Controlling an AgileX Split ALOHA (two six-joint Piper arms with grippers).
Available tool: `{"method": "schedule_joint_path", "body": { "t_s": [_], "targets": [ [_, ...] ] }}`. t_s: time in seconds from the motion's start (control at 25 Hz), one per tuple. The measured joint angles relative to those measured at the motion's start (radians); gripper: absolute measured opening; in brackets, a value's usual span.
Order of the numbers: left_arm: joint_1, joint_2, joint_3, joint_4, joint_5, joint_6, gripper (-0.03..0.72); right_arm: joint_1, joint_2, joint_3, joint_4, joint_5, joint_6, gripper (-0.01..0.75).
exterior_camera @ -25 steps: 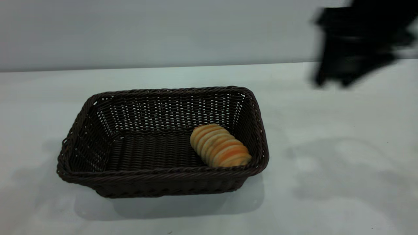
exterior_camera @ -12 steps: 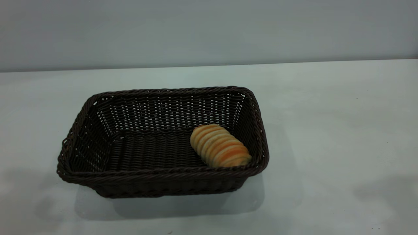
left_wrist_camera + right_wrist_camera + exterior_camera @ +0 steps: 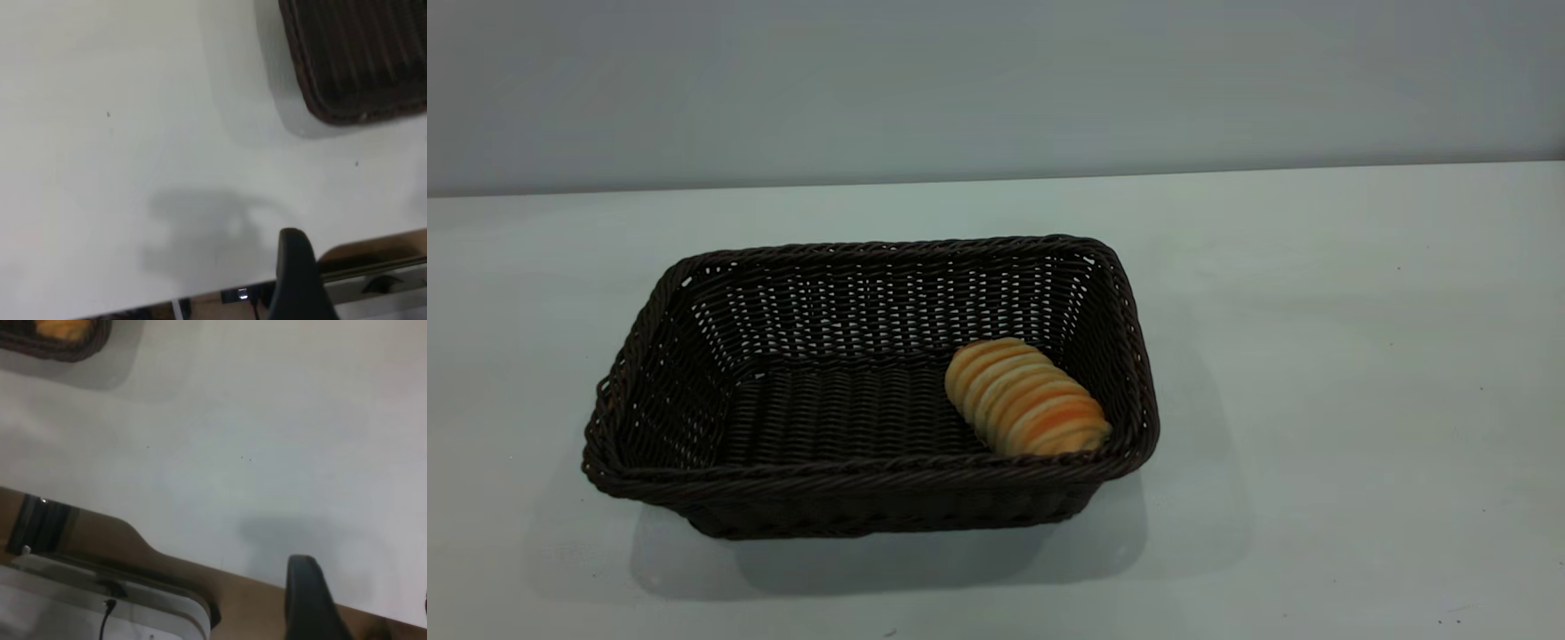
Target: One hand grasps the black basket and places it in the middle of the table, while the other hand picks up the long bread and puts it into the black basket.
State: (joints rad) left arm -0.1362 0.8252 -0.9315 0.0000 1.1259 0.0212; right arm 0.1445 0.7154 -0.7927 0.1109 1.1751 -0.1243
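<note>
Both arms have withdrawn from the exterior view; the left jaws are open, the right part open. The bread (image 3: 1024, 397) lies inside the basket (image 3: 871, 480), mid-table (image 3: 1316, 356). Task appears complete.

Plain pale grey wall (image 3: 996, 89) behind, soft even light, brown floor (image 3: 100, 540) below

We see the long bread (image 3: 1025, 397) inside the black basket (image 3: 694, 484), right end, on the counter (image 3: 1343, 373).
</note>
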Motion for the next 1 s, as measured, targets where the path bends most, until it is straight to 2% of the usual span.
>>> {"method": "schedule_joint_path", "body": {
  "t_s": [0.52, 1.0],
  "targets": [
    [0.000, -0.425, 0.277, 0.000, -0.090, -0.012, 0.537, 0.000, -0.350, 0.272, 0.001, -0.053, -0.022, 0.398],
    [0.000, -0.621, 0.408, -0.012, -0.095, -0.012, 0.537, 0.000, -0.458, 0.305, -0.044, -0.074, -0.019, 0.398]
  ]
}}
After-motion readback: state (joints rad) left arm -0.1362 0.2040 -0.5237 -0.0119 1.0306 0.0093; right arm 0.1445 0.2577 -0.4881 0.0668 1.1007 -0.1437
